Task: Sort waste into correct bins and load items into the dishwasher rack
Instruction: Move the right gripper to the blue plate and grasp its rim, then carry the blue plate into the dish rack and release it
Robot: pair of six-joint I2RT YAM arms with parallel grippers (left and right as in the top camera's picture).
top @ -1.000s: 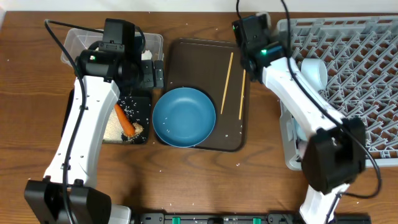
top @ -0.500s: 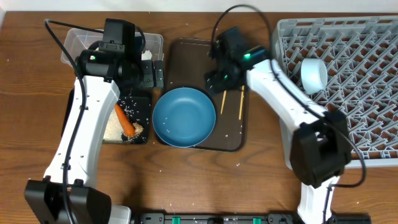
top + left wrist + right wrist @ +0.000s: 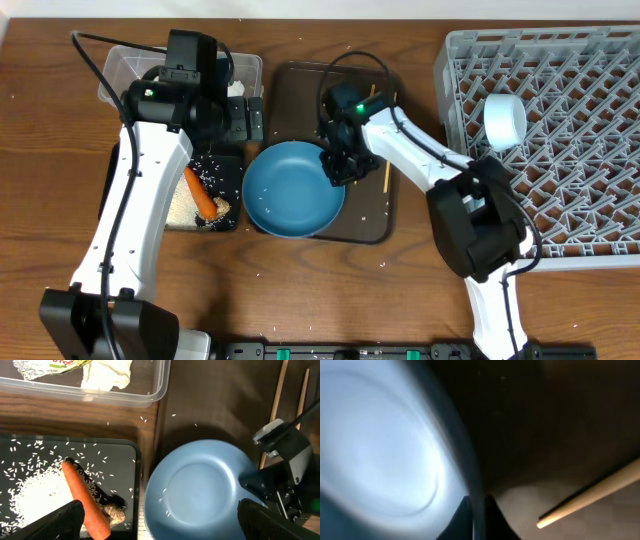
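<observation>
The large dark-blue bowl [image 3: 293, 190] [image 3: 200, 490] sits on the brown serving tray [image 3: 300, 80]. My right gripper [image 3: 336, 165] [image 3: 479, 517] is shut on the bowl's right rim [image 3: 475, 475], one finger inside and one outside. Two chopsticks [image 3: 388, 172] [image 3: 278, 390] lie on the tray just right of it; one end [image 3: 590, 496] shows in the right wrist view. My left gripper [image 3: 244, 120] [image 3: 160, 530] hangs open above the gap between the bowl and the black tray [image 3: 228, 175], holding nothing. The carrot [image 3: 82, 495], rice [image 3: 30, 490] and a brown lump [image 3: 112, 512] lie in that tray.
The clear tub [image 3: 120, 70] at the back left holds white paper [image 3: 107, 372] and a wrapper [image 3: 50, 365]. The grey dishwasher rack [image 3: 580, 200] fills the right side, with a light-blue cup [image 3: 505, 120] in it. Loose rice grains dot the table.
My right arm swung left from the rack's edge to the bowl, and its gripper went from open to shut on the rim. The left arm has not moved.
</observation>
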